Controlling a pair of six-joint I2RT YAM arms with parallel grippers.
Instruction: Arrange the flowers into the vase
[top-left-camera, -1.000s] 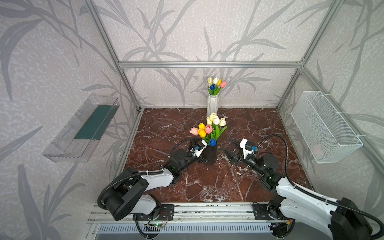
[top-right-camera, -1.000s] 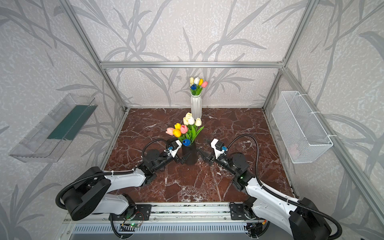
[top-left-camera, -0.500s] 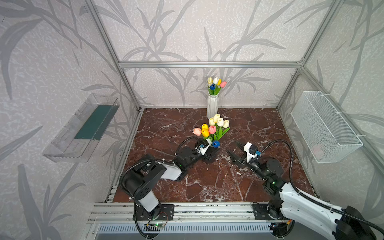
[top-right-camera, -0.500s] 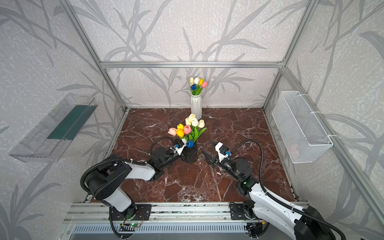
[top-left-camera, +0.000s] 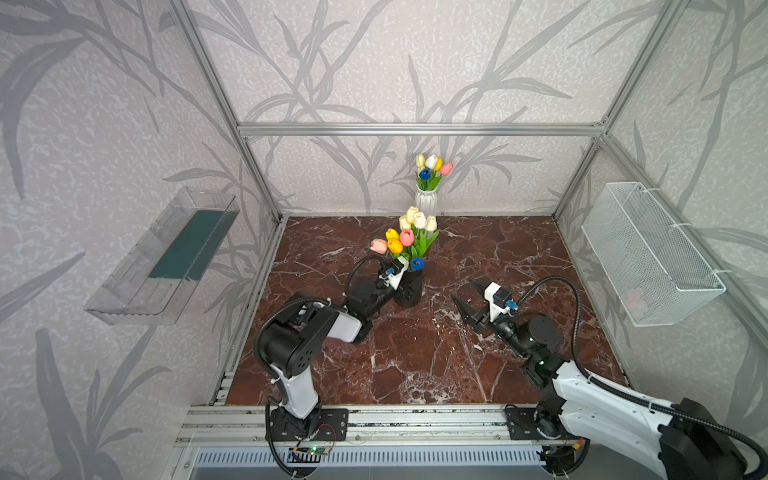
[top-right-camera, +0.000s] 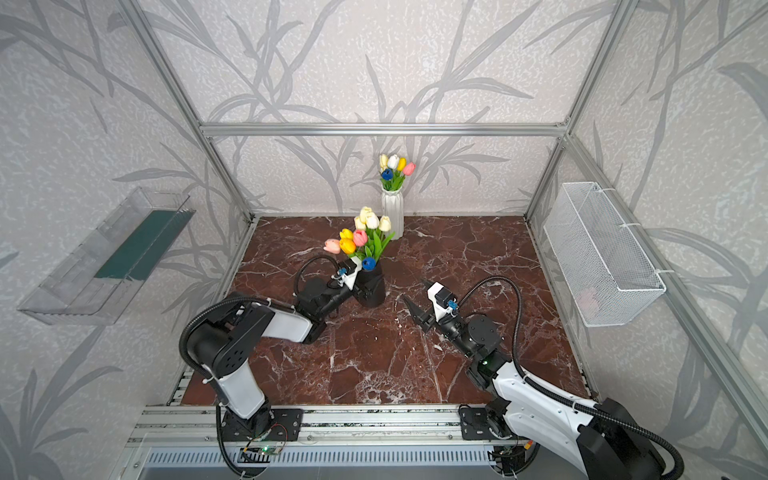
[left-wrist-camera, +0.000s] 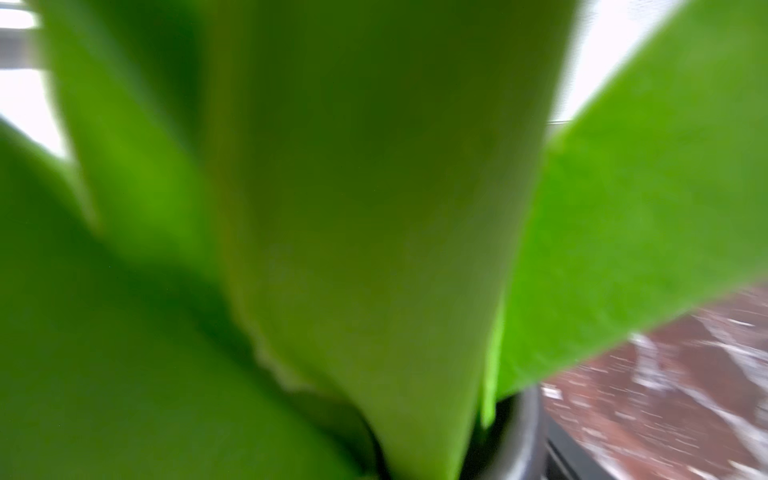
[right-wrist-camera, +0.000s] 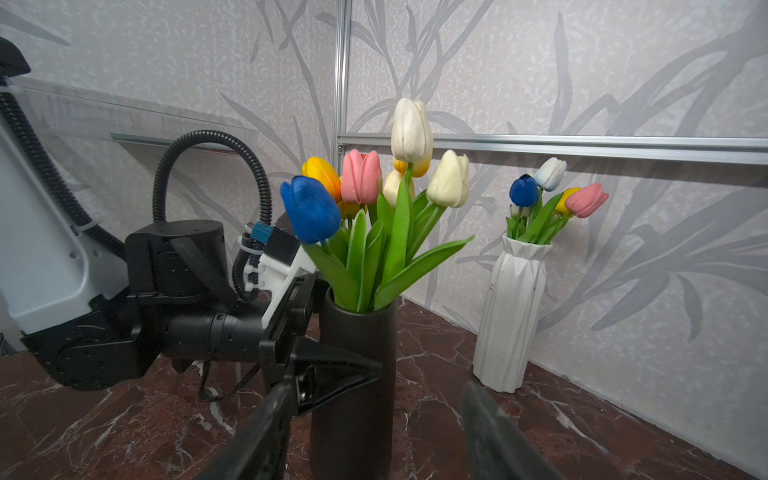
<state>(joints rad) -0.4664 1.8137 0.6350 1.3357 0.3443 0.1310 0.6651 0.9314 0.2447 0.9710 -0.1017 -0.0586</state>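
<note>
In both top views the flowers (top-left-camera: 409, 241) stand in a black vase (top-left-camera: 412, 297), stems upright, heads up and fanning out. The left gripper (top-left-camera: 404, 289) clasps the vase between its fingers. The right gripper (top-right-camera: 414, 290) is spread wide and empty, with the vase ahead of its tips and apart from them.

Left wrist view: blurred green leaves (left-wrist-camera: 374, 208) fill the picture, and the fingers are hidden.

Right wrist view: the vase stands ahead, between the lines of the spread fingers (right-wrist-camera: 266, 432).
</note>
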